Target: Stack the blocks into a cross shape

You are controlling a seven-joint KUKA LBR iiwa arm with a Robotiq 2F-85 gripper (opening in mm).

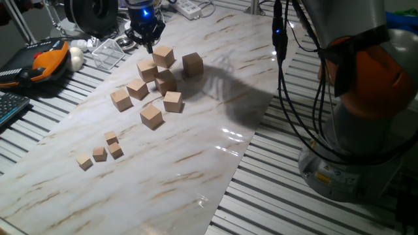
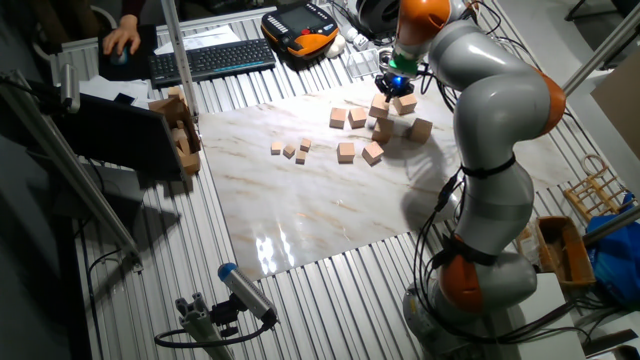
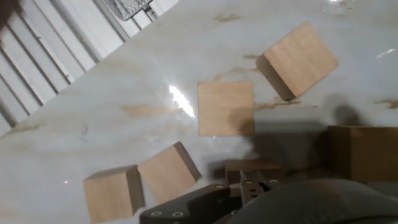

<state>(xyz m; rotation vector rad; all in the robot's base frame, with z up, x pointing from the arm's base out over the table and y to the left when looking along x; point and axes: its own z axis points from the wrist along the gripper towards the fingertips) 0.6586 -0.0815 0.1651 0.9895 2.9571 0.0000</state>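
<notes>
Several tan wooden blocks lie loose on the marble board, none on top of another as far as I can tell. In one fixed view the far ones are a block point(image 1: 163, 57), a block point(image 1: 192, 64) and a block point(image 1: 147, 70); nearer lie others such as a block point(image 1: 151, 116). My gripper point(image 1: 149, 44) hangs low over the far end of the cluster, just left of the farthest block. The hand view shows a flat block point(image 3: 226, 109) ahead and a shadowed block point(image 3: 252, 169) right at my gripper point(image 3: 252, 188). The fingers are closed.
Several much smaller cubes point(image 1: 104, 150) sit near the board's left front. A pendant point(image 1: 46, 59), a clear tray point(image 1: 108, 52) and a keyboard point(image 2: 210, 58) lie off the board at its far side. The arm's base point(image 1: 353, 163) and cables stand to the right.
</notes>
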